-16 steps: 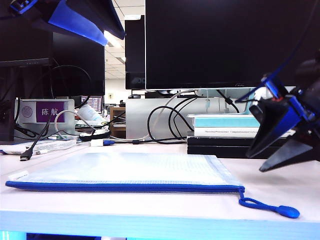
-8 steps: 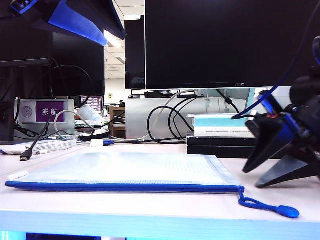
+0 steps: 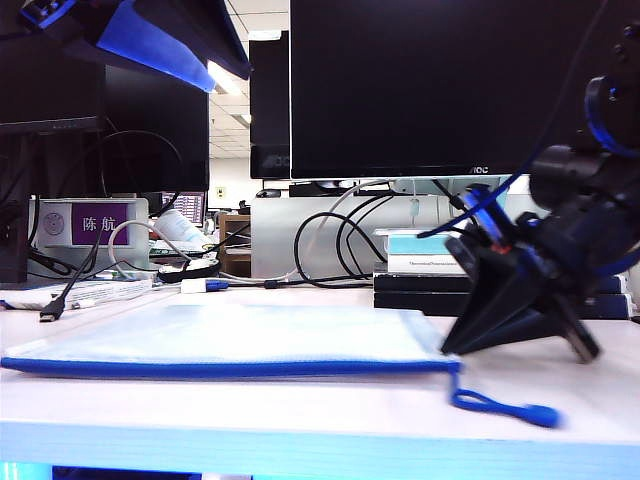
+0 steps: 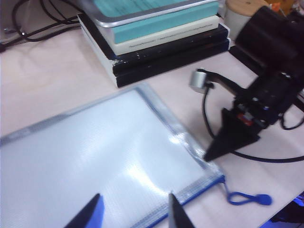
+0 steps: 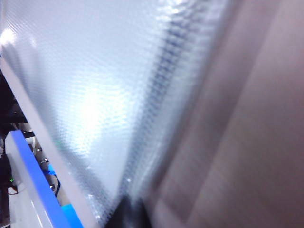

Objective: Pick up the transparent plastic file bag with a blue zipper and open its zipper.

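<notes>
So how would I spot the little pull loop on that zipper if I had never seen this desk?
Start at the big dark monitor, then drop to the flat see-through file bag on the white table in front. Follow its blue zipper rightward, under the right gripper, shut at the bag's corner. The cord loop trails off there: the only blue string lying loose on the table.

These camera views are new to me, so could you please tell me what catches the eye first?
The large translucent mesh-patterned file bag lies flat on the pale table, its royal-blue zipper along the front edge. The right gripper, jaws shut, presses its black tip at the bag's corner near the zipper's cord; the left gripper hovers open above the bag.
</notes>
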`<state>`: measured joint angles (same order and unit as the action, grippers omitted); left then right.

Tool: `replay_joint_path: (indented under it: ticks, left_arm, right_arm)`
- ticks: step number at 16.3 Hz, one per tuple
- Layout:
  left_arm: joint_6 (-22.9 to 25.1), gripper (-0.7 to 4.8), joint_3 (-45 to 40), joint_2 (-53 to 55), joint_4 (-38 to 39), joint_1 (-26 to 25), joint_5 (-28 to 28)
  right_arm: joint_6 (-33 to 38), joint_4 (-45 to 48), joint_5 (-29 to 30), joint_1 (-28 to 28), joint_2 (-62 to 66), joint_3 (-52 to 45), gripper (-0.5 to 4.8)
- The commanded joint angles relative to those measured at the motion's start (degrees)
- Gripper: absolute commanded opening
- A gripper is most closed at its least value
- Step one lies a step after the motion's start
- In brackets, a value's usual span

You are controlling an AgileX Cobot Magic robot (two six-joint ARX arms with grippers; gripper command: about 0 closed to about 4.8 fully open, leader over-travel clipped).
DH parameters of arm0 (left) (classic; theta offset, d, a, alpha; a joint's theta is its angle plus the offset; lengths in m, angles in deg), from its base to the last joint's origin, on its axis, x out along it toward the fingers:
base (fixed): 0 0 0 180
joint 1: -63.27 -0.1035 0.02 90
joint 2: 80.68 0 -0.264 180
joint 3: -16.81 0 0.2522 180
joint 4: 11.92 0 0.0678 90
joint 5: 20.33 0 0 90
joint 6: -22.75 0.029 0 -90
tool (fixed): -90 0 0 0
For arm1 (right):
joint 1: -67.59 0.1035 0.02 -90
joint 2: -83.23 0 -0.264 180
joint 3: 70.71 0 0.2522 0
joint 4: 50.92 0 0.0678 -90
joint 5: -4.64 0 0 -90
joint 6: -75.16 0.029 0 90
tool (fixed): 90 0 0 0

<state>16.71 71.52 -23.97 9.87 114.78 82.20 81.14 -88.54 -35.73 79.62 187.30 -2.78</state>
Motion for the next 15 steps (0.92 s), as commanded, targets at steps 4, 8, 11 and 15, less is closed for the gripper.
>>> replay_joint_path:
  ticks: [4,8,11,15]
  left_arm:
    - [-4.46,4.12,0.22,0.55,1.31,0.09,-1.11]
    - [-17.53,4.79,-0.26,2.95,0.31,0.15,-9.20]
    - [-21.90,4.62,-3.69,4.55,-2.45,0.15,-10.73]
    - [-26.14,4.61,-8.44,5.09,-16.57,1.62,-15.65]
  right_arm:
    - [10.19,8.96,13.22,0.83,1.84,0.02,-0.01]
    - [11.21,9.16,16.74,1.68,-1.14,2.10,-0.01]
    - [12.09,9.25,18.60,1.68,-4.07,3.91,-0.01]
    - [16.70,13.44,20.65,3.04,-6.73,3.96,-0.01]
